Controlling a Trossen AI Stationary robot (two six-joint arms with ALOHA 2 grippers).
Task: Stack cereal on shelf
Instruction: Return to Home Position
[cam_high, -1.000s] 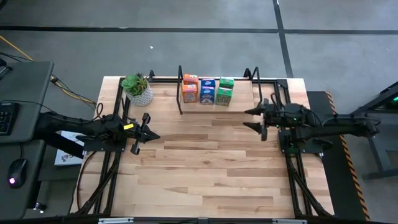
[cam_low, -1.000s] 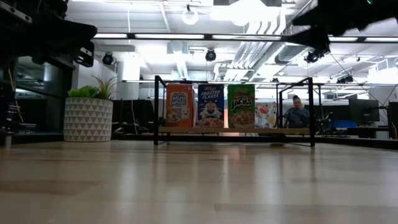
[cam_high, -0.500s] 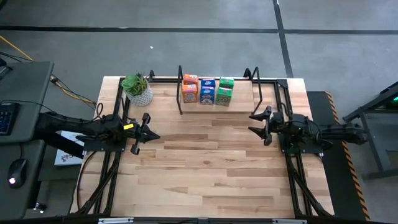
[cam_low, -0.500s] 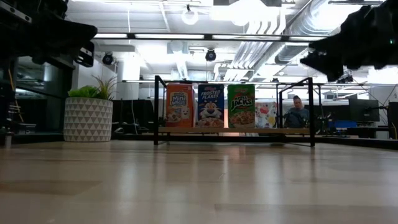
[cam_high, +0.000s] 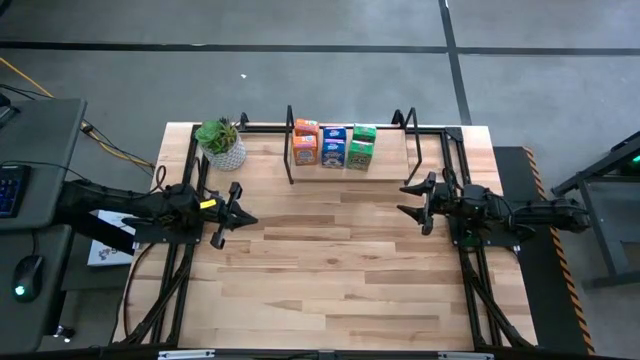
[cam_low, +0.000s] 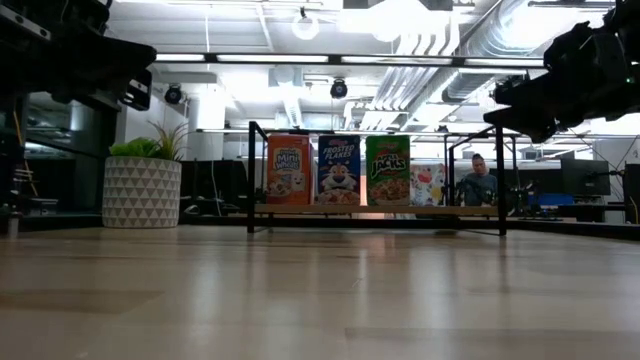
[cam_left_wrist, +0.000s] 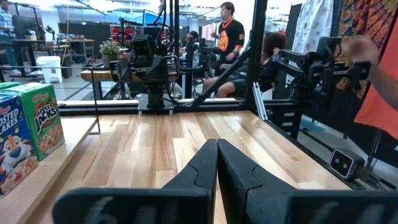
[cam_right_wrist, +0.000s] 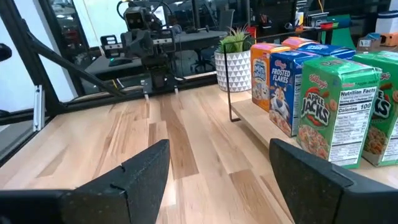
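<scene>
**Cereal boxes (cam_high: 334, 146) on shelf (cam_high: 392, 155), both arms clear of them**

Boxes stand upright on the shelf at the table's (cam_high: 330, 270) far edge. From above you see three pairs, one box behind another: orange at the left, blue in the middle, green at the right, packed close side by side.

From table height, the orange box (cam_low: 288, 170), blue box (cam_low: 338, 170) and green box (cam_low: 388, 170) face you in a row on the pale board. They fill the shelf's left two thirds.

Your left gripper (cam_high: 248, 217) hovers over the table's left side, well apart from the shelf. Its fingers are pressed together, as its wrist view shows plainly.

Your right gripper (cam_high: 401, 198) hangs over the table's right side, near the shelf's right end frame. Its fingers are spread wide and touch no box.

A potted plant (cam_high: 221, 142) sits just beside the shelf's left end.
</scene>
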